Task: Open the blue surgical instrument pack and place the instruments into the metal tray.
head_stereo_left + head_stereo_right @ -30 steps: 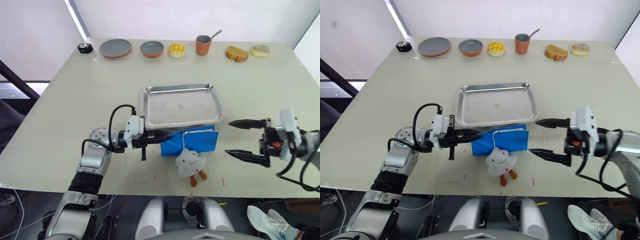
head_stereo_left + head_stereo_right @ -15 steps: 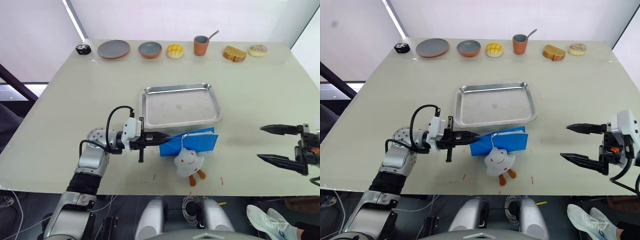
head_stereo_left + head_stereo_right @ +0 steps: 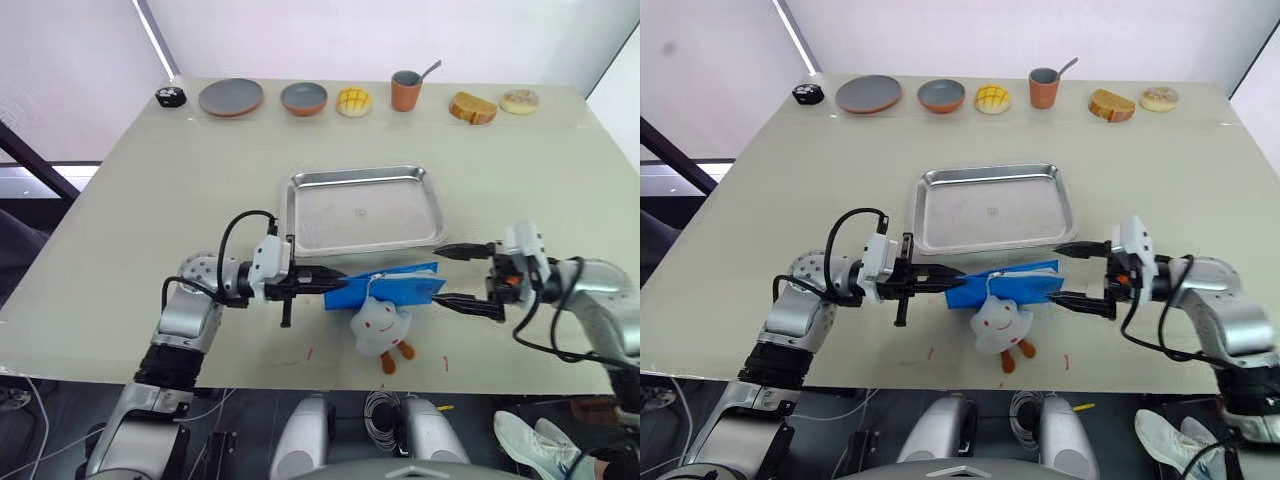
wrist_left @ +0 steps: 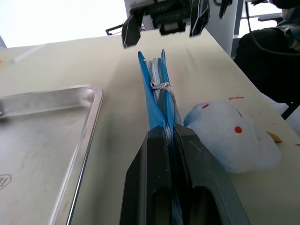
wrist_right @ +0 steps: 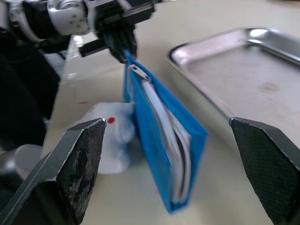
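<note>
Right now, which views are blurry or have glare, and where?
Right wrist view: the own fingertips up close are sharp but the left gripper behind is blurred; the pack is fairly clear. Left wrist view: bright washed-out background beyond the table. Left eye view: the tray rim shows mild glare.

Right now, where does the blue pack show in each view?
Left eye: blue pack, just below the metal tray.
Right eye: centre, below the tray.
Left wrist: edge-on, rising from the left hand.
Right wrist: centre.
Shared landmark: white plush toy.
</note>
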Action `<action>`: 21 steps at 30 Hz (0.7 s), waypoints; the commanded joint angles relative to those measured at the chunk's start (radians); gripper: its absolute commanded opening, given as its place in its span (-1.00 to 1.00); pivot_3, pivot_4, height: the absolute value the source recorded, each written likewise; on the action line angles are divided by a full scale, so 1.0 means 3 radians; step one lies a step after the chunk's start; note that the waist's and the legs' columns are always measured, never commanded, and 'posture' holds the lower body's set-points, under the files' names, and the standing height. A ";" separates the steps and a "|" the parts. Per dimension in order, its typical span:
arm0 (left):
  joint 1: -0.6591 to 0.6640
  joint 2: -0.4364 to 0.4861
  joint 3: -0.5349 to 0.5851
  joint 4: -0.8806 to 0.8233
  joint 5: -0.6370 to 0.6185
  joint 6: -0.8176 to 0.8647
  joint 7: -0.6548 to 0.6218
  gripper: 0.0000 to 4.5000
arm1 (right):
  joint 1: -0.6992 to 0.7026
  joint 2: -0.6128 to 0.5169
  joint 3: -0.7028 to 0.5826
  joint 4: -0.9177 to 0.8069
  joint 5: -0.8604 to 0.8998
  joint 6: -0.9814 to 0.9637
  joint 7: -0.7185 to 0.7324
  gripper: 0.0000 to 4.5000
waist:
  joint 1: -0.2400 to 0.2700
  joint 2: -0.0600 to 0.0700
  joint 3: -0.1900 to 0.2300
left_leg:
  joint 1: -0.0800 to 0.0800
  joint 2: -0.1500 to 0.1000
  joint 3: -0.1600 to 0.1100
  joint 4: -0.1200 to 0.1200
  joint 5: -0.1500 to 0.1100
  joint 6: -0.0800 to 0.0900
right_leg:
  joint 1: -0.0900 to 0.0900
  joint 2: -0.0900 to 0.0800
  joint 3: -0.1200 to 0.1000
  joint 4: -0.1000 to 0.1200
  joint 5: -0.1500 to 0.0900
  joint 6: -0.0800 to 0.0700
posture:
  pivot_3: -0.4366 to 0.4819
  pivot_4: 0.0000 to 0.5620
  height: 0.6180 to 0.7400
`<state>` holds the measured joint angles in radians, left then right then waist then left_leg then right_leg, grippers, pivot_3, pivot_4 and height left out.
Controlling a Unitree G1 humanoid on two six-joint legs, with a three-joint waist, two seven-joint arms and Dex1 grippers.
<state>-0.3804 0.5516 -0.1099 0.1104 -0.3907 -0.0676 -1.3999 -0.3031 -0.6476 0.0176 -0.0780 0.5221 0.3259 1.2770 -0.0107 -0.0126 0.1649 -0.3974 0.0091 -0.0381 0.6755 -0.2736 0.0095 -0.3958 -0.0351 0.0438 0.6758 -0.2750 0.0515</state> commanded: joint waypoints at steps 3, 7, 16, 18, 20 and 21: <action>0.0001 0.0032 -0.0058 -0.0208 0.0012 0.0106 0.0032 -1.00 | -0.0239 0.0149 0.0169 0.0268 -0.0092 -0.0238 0.0190 0.97 | 0.0000 0.0001 0.0000 | 0.0000 0.0001 -0.0001 0.0000 0.0000 0.0000 | 0.0000 -0.0001 0.0000 0.0001 0.0000 0.0000 | -0.05 -0.47 1.00; 0.0011 0.0049 -0.0053 -0.0250 0.0008 0.0134 0.0050 -1.00 | -0.0306 0.0194 0.0213 0.0387 -0.0128 -0.0309 0.0267 0.97 | 0.0000 0.0001 0.0000 | 0.0000 0.0001 -0.0001 0.0000 0.0000 0.0000 | -0.0001 0.0000 -0.0001 0.0001 0.0000 0.0000 | -0.05 -0.47 1.00; 0.0048 0.0061 -0.0041 -0.0321 0.0010 0.0175 0.0103 -1.00 | -0.0316 0.0200 0.0198 0.0538 -0.0171 -0.0425 0.0323 0.65 | -0.0004 0.0001 0.0001 | 0.0000 0.0001 -0.0001 0.0000 0.0000 0.0000 | -0.0001 0.0000 0.0000 0.0002 0.0000 0.0000 | -0.05 -0.47 1.00; 0.0052 0.0061 -0.0040 -0.0326 0.0009 0.0181 0.0110 -1.00 | -0.0308 0.0196 0.0193 0.0527 -0.0165 -0.0432 0.0323 0.43 | -0.0004 0.0001 0.0001 | 0.0000 0.0002 -0.0001 0.0000 0.0000 0.0000 | -0.0001 0.0000 0.0000 0.0002 0.0000 0.0000 | -0.05 -0.47 1.00; 0.0052 0.0059 -0.0040 -0.0326 0.0009 0.0184 0.0115 -1.00 | -0.0302 0.0192 0.0189 0.0518 -0.0157 -0.0424 0.0322 0.43 | -0.0003 0.0001 0.0001 | 0.0000 0.0002 -0.0001 0.0000 0.0000 0.0000 | -0.0001 -0.0001 0.0000 0.0002 0.0000 0.0000 | -0.05 -0.47 1.00; 0.0051 0.0059 -0.0041 -0.0323 0.0010 0.0183 0.0117 -1.00 | -0.0300 0.0190 0.0189 0.0518 -0.0158 -0.0425 0.0322 0.43 | -0.0003 0.0001 0.0001 | 0.0000 0.0002 -0.0001 0.0000 0.0000 0.0000 | -0.0001 -0.0001 0.0000 0.0002 0.0000 0.0000 | -0.05 -0.47 1.00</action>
<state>-0.3682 0.5623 -0.1190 0.0485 -0.3860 -0.0140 -1.3651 -0.3837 -0.5854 0.0996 0.0974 0.4640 0.2122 1.3669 -0.0116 -0.0123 0.1650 -0.3974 0.0096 -0.0383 0.6756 -0.2736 0.0094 -0.3962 -0.0352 0.0437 0.6765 -0.2750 0.0514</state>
